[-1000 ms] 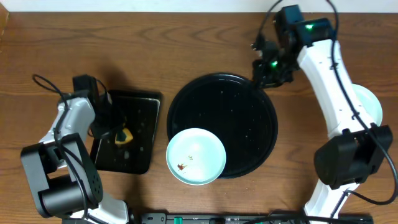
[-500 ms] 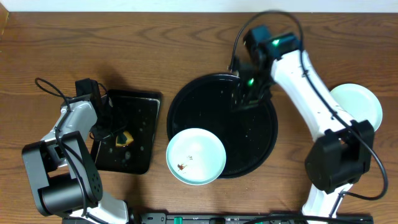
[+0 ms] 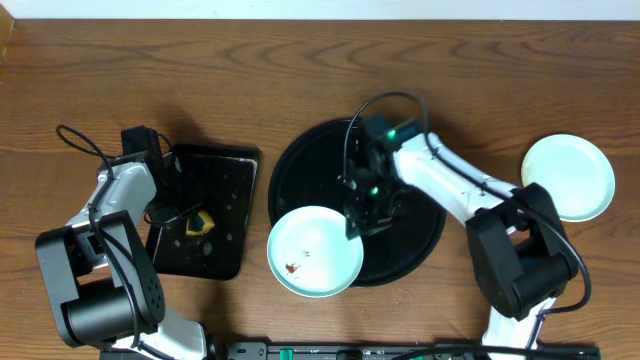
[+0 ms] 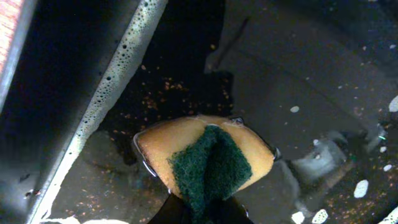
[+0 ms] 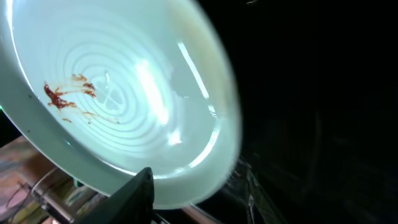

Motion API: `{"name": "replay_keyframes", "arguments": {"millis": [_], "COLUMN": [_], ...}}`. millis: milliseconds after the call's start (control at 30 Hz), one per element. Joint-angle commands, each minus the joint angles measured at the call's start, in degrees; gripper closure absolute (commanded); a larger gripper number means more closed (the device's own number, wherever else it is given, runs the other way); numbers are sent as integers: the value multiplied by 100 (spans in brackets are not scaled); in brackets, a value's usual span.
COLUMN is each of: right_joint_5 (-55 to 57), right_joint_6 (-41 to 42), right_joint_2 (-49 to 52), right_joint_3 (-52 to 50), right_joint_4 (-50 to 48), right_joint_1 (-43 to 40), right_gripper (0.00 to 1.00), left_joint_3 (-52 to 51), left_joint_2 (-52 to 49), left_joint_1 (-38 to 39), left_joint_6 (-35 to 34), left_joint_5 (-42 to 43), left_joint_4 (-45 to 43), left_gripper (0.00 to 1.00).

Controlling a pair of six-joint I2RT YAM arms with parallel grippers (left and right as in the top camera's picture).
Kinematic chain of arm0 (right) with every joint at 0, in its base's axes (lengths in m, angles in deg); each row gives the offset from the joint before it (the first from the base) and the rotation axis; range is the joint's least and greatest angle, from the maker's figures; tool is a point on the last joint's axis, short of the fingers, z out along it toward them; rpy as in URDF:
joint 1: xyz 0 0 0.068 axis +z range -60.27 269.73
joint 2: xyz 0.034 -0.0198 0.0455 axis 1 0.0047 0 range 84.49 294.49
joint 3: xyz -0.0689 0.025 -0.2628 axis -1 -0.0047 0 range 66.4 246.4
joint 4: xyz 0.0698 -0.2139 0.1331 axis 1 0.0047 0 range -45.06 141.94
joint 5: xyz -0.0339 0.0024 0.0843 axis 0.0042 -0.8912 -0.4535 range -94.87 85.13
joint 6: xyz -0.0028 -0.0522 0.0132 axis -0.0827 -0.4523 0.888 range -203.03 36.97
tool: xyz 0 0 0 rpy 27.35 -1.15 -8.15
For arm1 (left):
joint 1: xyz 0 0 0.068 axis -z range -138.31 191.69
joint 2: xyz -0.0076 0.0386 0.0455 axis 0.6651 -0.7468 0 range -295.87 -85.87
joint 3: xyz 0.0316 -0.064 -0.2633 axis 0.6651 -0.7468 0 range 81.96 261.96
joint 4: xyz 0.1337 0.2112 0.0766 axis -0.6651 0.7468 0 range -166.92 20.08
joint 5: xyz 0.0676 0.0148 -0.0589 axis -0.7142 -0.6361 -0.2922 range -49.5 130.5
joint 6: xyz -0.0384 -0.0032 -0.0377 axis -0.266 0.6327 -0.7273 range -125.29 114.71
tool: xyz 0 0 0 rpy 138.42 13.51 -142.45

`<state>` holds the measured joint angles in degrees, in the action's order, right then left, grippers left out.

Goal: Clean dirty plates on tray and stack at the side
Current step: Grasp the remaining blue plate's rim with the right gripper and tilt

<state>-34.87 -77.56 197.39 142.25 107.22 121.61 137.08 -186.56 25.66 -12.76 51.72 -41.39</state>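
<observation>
A pale turquoise plate point(image 3: 315, 250) with brown smears lies on the front left rim of the round black tray point(image 3: 405, 160). My right gripper point(image 3: 360, 218) is open at this plate's right edge. In the right wrist view the plate point(image 5: 118, 93) fills the left, and its rim lies between the fingers of my right gripper point(image 5: 193, 199), over the tray point(image 5: 323, 93). A second pale plate point(image 3: 568, 177) lies on the table at the far right. The yellow plate is not in view. My left gripper point(image 3: 185, 215) is shut on a yellow and green sponge point(image 4: 205, 162).
A smaller black rectangular tray point(image 3: 225, 180) with foamy water and crumbs stands at the left, and the sponge point(image 3: 201, 222) rests in it. The wet floor of this tray point(image 4: 298, 74) fills the left wrist view. Cables run along the table's front edge.
My right arm has swung from the tray's back right rim across the tray down to the smeared plate's right edge. The left arm has hardly moved.
</observation>
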Motion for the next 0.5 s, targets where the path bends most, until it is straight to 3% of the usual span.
{"name": "replay_keyframes", "arguments": {"millis": [0,233,333,467], "right_joint_5": [-503,-566,-564,-522], "right_joint_6": [212,479,474,205], "right_joint_2": [-7,-7,-7,-9], "right_joint_3": [-313,-719,-710,-470], "right_joint_4": [-245,-778,-789,-640], "right_joint_1": [151,238,225,114], "right_gripper": [55,57,48,47], "left_joint_3": [-105,-105,-105,-105], "left_joint_2": [-306,-306,-306,-306], "left_joint_1": [-2,-2,-2,-2], "left_joint_6": [-33,-37,-76,-76], "left_joint_5": [-175,-138,-138,-138], "left_joint_4": [15,39,39,37], "left_gripper": [93,93,93,93]}}
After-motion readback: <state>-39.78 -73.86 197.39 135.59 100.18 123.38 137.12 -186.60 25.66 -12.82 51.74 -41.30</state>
